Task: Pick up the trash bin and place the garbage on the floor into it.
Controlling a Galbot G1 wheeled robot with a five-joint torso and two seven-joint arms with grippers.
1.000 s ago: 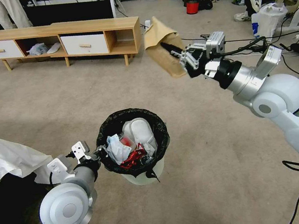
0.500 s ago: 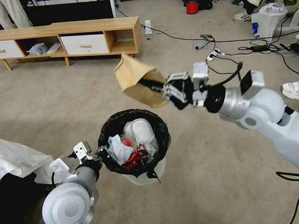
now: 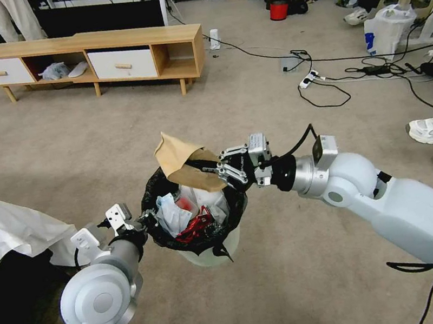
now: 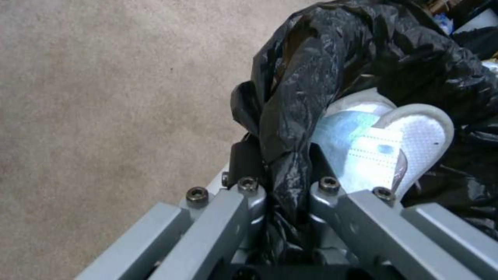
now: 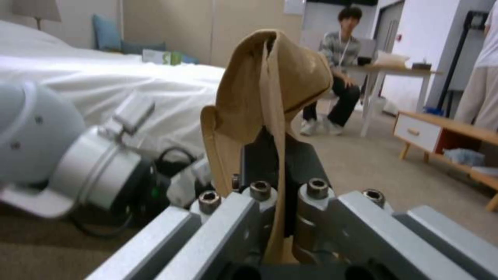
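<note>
Over the bin: your right gripper [image 3: 216, 168] holds the cardboard [image 3: 183, 161] right above the bin's [image 3: 209, 253] open mouth, nearer its far rim.
Right fingers: pinched flat on the cardboard's lower edge, as the right wrist view shows [image 5: 270, 116].
Key relation: the cardboard's long axis runs up and away from the fingers, leaning toward your left arm; most of it sits above the opening, the top corner beyond the far rim. I judge a drop from here could catch that rim.
Left gripper [image 3: 141, 221]: pressed together on the bin's rim, liner [image 4: 290, 116] bunched between the fingers; the bin hangs off the floor [image 3: 301, 280].
Bin contents: blue mask [image 3: 170, 217], red wrapper [image 3: 194, 230], a white bottle [image 3: 202, 191], piled near the top.
Materials: cardboard stiff, creased, torn; liner thin, crinkled, glossy black; bin smooth white plastic; floor short-pile carpet.
</note>
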